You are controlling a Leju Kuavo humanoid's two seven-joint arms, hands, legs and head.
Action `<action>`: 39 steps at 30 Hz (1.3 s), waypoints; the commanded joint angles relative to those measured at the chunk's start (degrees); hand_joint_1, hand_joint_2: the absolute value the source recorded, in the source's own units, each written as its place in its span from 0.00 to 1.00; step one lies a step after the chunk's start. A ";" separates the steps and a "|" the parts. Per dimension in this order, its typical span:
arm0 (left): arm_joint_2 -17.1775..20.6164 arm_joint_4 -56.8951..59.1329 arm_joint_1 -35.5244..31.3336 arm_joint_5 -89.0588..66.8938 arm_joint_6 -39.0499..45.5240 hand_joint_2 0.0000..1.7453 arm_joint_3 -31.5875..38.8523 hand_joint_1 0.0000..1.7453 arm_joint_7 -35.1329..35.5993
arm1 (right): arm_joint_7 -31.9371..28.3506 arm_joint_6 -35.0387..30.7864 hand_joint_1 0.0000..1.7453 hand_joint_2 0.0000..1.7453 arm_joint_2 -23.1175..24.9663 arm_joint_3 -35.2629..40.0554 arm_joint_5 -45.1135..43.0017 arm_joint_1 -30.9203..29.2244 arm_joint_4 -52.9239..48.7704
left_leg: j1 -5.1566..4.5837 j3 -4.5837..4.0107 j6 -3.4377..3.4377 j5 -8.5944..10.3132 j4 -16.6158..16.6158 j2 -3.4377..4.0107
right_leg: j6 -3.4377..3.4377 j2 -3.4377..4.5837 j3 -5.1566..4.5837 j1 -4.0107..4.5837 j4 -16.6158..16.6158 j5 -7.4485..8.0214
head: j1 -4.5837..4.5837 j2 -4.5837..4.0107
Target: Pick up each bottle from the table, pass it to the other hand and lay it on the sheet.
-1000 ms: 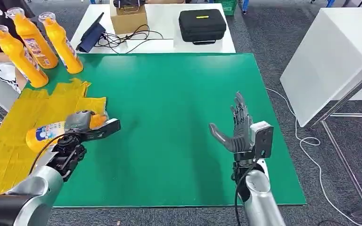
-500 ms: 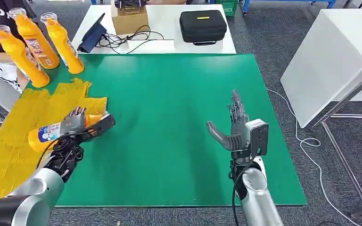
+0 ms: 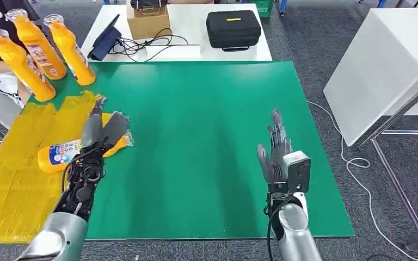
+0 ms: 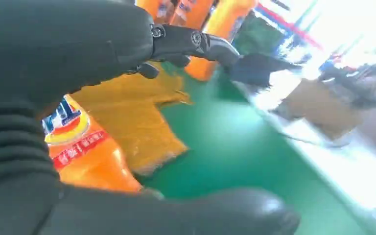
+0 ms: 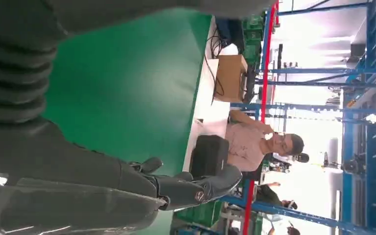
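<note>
Nearest, toward the front right of the green tabletop [image 3: 207,119], the right hand [image 3: 275,152] stands upright, fingers straight and apart, holding nothing. At the front left the left hand [image 3: 99,130] has just let go: half a second ago it was wrapped around the bottle [image 3: 65,154], now its fingers are spread wide above it. The bottle lies on its side on the yellow sheet [image 3: 11,185] at the left edge, so this one looks delivered. Three more bottles [image 3: 30,46] stand at the far left corner, probably next.

A lying orange plastic bottle [image 3: 65,154] rests on the yellow sheet [image 3: 11,179] at the green table's [image 3: 207,136] left edge. Three upright orange bottles [image 3: 38,51] stand behind it. A black case [image 3: 233,30] sits on the white table [image 3: 188,24] beyond.
</note>
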 commanded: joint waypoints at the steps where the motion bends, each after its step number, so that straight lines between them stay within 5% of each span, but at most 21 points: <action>1: 0.18 -27.44 15.90 25.41 -13.20 0.00 -9.41 0.00 -5.94 | -2.95 0.23 0.00 0.00 -0.60 -0.82 0.13 5.27 -3.36 | 0.01 0.28 -0.02 -0.20 -0.04 0.09 | 0.02 0.02 0.28 0.01 -0.08 -0.17 | 0.02 0.00; 5: 0.31 -26.32 15.03 26.43 -13.59 0.00 -9.28 0.00 -6.29 | -2.73 0.20 0.00 0.00 -0.59 -0.79 0.31 4.79 -3.33 | 0.01 0.30 -0.03 -0.28 0.00 0.12 | 0.02 0.02 0.30 0.02 -0.04 -0.23 | 0.00 0.00; 8: -2.00 -29.37 20.32 38.21 -22.19 0.00 -9.31 0.00 -6.72 | -2.14 0.25 0.00 0.00 -0.40 0.55 4.01 5.41 -4.91 | 0.00 0.12 -0.02 -0.16 -0.03 0.05 | 0.01 -0.03 0.12 0.00 -0.04 -0.14 | 0.02 0.00; 14: -4.06 -30.17 29.90 46.90 -22.27 0.00 -4.65 0.00 -8.60 | -4.95 0.37 0.00 0.00 -3.48 5.15 3.30 7.45 -3.76 | -0.02 0.56 -0.01 -0.38 -0.18 0.35 | 0.04 0.24 0.52 -0.02 -0.23 -0.24 | 0.00 0.00; 25: -3.97 -26.57 28.72 44.07 -25.00 0.00 -6.45 0.00 -8.73 | -7.27 -3.27 0.00 0.00 -3.50 5.52 3.54 9.49 -5.36 | 0.00 0.16 0.01 -0.26 -0.08 -0.01 | 0.11 -0.10 0.21 0.00 -0.11 -0.25 | 0.00 0.00; 39: -4.11 -26.11 29.55 44.04 -22.63 0.00 -8.12 0.00 -9.47 | -8.92 -0.07 0.00 0.00 -3.62 4.53 1.86 13.02 -7.62 | 0.01 0.39 -0.01 -0.37 -0.12 0.04 | 0.12 -0.07 0.42 0.00 -0.16 -0.33 | 0.02 0.00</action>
